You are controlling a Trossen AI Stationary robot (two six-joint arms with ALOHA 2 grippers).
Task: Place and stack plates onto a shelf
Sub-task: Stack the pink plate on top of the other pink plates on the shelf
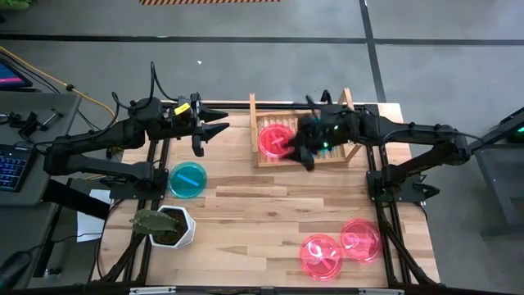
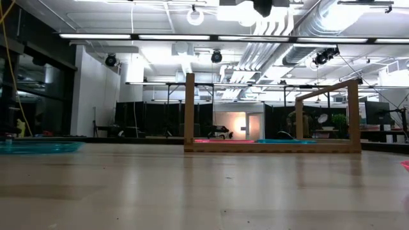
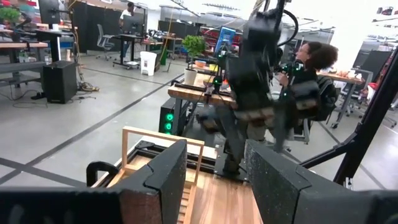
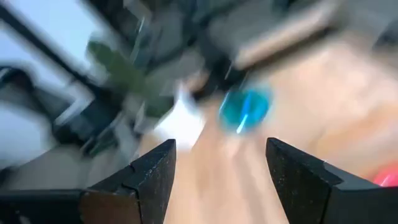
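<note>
In the high view the shelf point(image 1: 266, 156) stands at the table's far middle with a pink plate point(image 1: 273, 139) in its left half. My right gripper point(image 1: 301, 157) hovers open over the shelf's middle and hides its right half. In the low view a pink plate point(image 2: 214, 140) and a teal plate point(image 2: 284, 140) lie on the shelf's base point(image 2: 268, 147). Another teal plate point(image 1: 187, 179) lies flat at the table's left, and two pink plates point(image 1: 321, 255) point(image 1: 360, 239) lie near the right near corner. My left gripper point(image 1: 223, 123) waits open and empty, raised left of the shelf.
A white hexagonal pot with a plant point(image 1: 168, 226) stands at the left near corner. Bare wood lies between the shelf and the near pink plates. In the left wrist view my right arm point(image 3: 261, 93) stands over the shelf's rail point(image 3: 158, 137), with a person point(image 3: 314, 68) seated beyond the table.
</note>
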